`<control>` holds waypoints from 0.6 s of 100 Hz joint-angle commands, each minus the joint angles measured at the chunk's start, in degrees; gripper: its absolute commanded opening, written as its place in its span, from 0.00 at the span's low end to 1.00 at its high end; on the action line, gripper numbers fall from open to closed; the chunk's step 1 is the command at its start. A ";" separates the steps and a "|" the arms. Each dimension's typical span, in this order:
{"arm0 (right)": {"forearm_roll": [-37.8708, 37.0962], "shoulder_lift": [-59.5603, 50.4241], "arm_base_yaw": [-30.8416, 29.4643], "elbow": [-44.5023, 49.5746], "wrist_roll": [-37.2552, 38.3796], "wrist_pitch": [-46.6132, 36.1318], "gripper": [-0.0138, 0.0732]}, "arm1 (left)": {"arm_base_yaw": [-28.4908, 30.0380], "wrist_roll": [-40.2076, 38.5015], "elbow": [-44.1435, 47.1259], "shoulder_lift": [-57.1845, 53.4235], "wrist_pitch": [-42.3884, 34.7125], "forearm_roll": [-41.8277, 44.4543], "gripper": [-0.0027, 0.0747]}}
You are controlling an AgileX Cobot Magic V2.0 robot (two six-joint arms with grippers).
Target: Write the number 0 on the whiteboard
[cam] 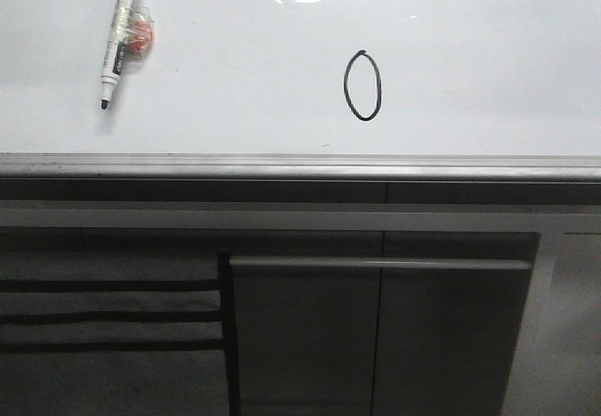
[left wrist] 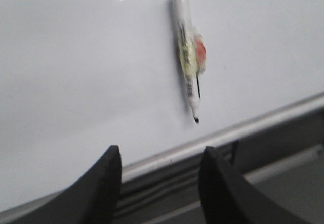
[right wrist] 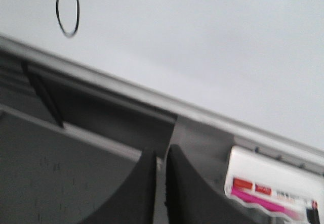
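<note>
The number 0 (cam: 362, 84) stands complete on the whiteboard (cam: 235, 59); marker (cam: 121, 36) lies uncapped well left of it. Left gripper (left wrist: 158, 178) spread wide and empty, right gripper (right wrist: 161, 183) nearly closed, empty. Writing appears finished; next, only retreat.

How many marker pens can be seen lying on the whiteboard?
1. The marker pen lies on the whiteboard at its far left, uncapped tip toward the robot, left of the number 0. Others may lie outside the views.

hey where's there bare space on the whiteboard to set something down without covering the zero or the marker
The widest bare patch of the whiteboard lies right of the number 0, out to the picture's edge. Another lies between the marker pen and the zero. The strip along the grey rim below both is bare too. Only the far left, around the marker, is taken.
</note>
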 commanded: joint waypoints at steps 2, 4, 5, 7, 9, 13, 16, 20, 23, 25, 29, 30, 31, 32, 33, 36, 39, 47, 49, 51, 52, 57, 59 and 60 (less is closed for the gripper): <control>-0.57 -4.38 -0.41 5.71 2.52 -23.92 0.08 | 1.03 -1.51 5.35 -8.25 -16.02 -1.31 0.26; -0.57 -5.07 -0.41 7.22 2.52 -26.54 0.08 | 1.03 -1.51 6.89 -9.15 -18.87 -2.01 0.23; -0.57 -5.45 -0.41 7.69 2.52 -28.96 0.08 | 1.03 -1.51 7.37 -10.03 -20.49 -2.60 0.21; -0.57 -5.78 -0.41 8.96 2.52 -32.20 0.08 | 1.03 -1.51 8.70 -11.36 -22.59 -3.21 0.19; -0.57 -6.12 -0.41 10.11 2.52 -34.13 0.08 | 1.03 -1.51 9.92 -12.57 -23.79 -3.47 0.17; -0.57 -6.64 -0.41 12.03 2.52 -38.81 0.08 | 1.03 -1.51 12.02 -14.39 -26.41 -3.47 0.12; -0.57 -6.67 -0.41 13.01 2.52 -40.96 0.08 | 1.03 -1.51 13.14 -16.03 -27.37 -3.47 0.09; -0.57 -6.67 -0.41 14.08 2.52 -42.96 0.08 | 1.03 -1.51 14.55 -17.39 -27.95 -3.47 0.06; -0.57 -6.67 -0.41 14.63 2.52 -43.87 0.08 | 1.03 -1.51 15.35 -18.55 -27.95 -3.47 0.03; -0.57 -6.67 -0.41 14.88 2.52 -43.87 0.08 | 1.03 -1.51 15.89 -18.95 -27.95 -3.47 0.01; -0.57 -6.56 -0.41 15.38 2.52 -43.37 0.08 | 1.03 -1.51 16.84 -19.91 -27.95 -3.47 0.01; -0.57 -6.56 -0.41 15.54 2.52 -43.24 0.08 | 1.03 -1.51 16.98 -20.16 -27.95 -3.47 0.01; -0.57 -6.56 -0.41 15.69 2.52 -43.25 0.08 | 1.03 -1.51 17.26 -20.19 -27.95 -3.47 0.01; -0.57 -6.56 -0.41 15.71 2.52 -43.12 0.08 | 1.03 -1.51 17.39 -20.29 -27.95 -3.47 0.01; -0.57 -6.56 -0.41 15.83 2.52 -43.11 0.08 | 1.03 -1.51 17.51 -20.47 -27.95 -3.47 0.01; -0.57 -6.56 -0.41 16.11 2.52 -43.02 0.08 | 1.03 -1.51 18.04 -20.58 -27.95 -3.47 0.01; -0.57 -6.56 -0.41 16.21 2.52 -42.76 0.08 | 1.03 -1.51 18.39 -20.58 -27.95 -3.47 0.01; -0.57 -6.56 -0.41 16.22 2.52 -42.51 0.08 | 1.03 -1.51 19.21 -20.34 -27.83 -3.47 0.01; -0.57 -6.56 -0.41 16.22 2.52 -42.51 0.08 | 1.03 -1.51 19.41 -20.34 -27.83 -3.47 0.01; -0.57 -6.56 -0.41 16.22 2.52 -42.51 0.08 | 0.73 -1.51 19.84 -20.80 -27.83 -3.47 0.01; -0.57 -6.56 -0.41 16.22 2.52 -42.51 0.08 | 0.49 -1.51 20.12 -21.01 -27.83 -3.47 0.01; -0.57 -6.56 -0.41 16.22 2.52 -42.51 0.08 | 0.45 -1.51 21.39 -23.31 -27.83 -3.36 0.01; -0.57 -6.56 -0.41 16.22 2.52 -42.51 0.08 | 0.60 -1.51 22.07 -24.77 -27.83 -3.36 0.01; -0.57 -6.56 -0.41 16.22 2.52 -42.51 0.08 | 0.76 -1.51 22.32 -25.30 -27.83 -3.36 0.01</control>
